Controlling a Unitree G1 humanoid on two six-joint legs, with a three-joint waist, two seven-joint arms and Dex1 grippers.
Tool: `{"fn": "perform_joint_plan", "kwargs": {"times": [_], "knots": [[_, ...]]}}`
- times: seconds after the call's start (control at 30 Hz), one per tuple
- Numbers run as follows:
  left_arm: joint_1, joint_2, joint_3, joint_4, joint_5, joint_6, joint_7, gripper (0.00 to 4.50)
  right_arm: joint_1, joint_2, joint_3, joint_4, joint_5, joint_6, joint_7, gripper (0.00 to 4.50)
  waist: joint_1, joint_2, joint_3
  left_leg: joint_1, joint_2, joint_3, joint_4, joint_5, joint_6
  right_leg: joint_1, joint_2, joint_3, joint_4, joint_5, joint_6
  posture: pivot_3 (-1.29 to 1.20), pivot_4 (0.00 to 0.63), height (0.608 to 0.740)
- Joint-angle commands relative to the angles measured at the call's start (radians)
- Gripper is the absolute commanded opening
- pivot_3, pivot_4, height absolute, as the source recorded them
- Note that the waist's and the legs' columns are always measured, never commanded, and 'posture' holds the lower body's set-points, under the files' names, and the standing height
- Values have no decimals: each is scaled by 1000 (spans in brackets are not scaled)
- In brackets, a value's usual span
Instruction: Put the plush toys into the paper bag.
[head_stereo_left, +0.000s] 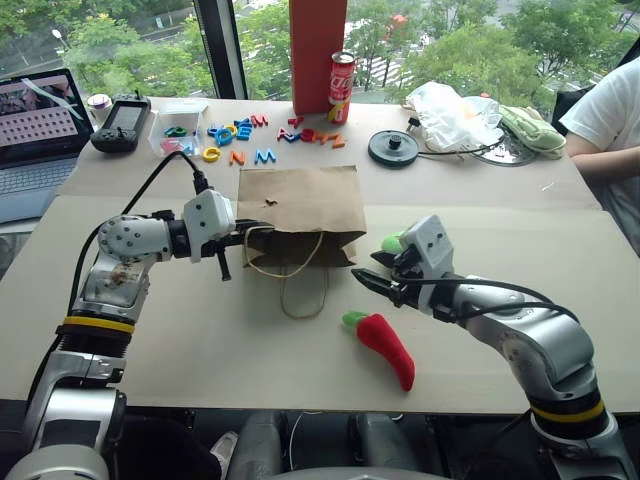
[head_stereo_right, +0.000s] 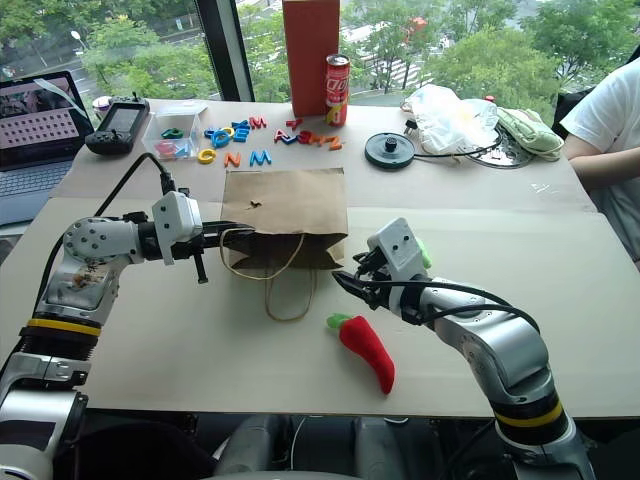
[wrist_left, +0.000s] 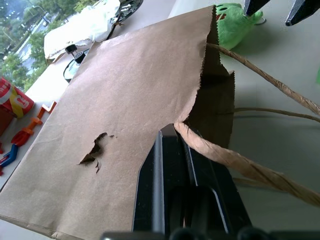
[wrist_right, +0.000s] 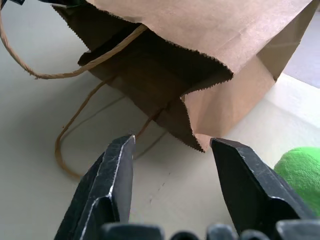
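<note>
My left hand clamped on upper lip of paper bag, holding mouth lifted; bag lies flat on tabletop, mouth toward me. My right hand empty, fingers apart, low before bag mouth. Green plush just beside right hand, at bag's corner; red chili plush nearer me, apart from bag.

Risks:
- Upper panel already torn near grip; pull could rip paper.
- Loop handle trails before mouth; could snag toy.
- Mouth shallow; toy may push bag away.

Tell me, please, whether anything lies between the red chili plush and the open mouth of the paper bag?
Only the bag's loop handle lies on the table between the red chili plush and the paper bag. The left gripper holds the bag's mouth open; the right gripper hovers nearby.
</note>
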Motion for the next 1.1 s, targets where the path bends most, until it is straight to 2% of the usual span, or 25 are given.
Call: {"fn": "perform_joint_plan", "kwargs": {"times": [0.03, 0.13, 0.5, 0.83, 1.1], "knots": [[-6, -3, 32, -38, -13, 17, 11, 0, -26, 46, 43, -6, -43, 4, -35, 1070, 0, 0, 0, 0, 0, 0, 0, 0, 0, 0, 0, 0, 0, 0, 0, 0, 150, 739], [-14, -12, 35, -56, -29, 54, 8, 0, -68, 115, 101, 51, -91, -16, -62, 52, -4, 0, 0, 0, 0, 1, 0, 0, 0, 0, 0, 0, 0, 0, 0, 0, 150, 739], [-19, -45, 69, -226, -105, 285, 66, 0, -127, 291, 186, 348, -392, -243, -216, 52, -9, 0, 0, -1, 0, 0, -1, 0, 0, 0, 0, 0, 0, 0, 0, 0, 150, 739], [-74, -72, 122, -250, -150, 436, 155, 0, -111, 317, 308, 470, -542, -258, -180, 52, -11, 0, 0, 0, 0, 0, -1, 0, -1, 0, 1, 0, 0, 0, 0, 0, 150, 739], [-84, -79, 139, -255, -158, 457, 176, 0, -115, 326, 297, 493, -590, -260, -141, 52, -12, 0, 0, 1, 0, 0, -1, 1, -1, 0, 1, 0, 1, 0, 0, 0, 150, 739]]}}
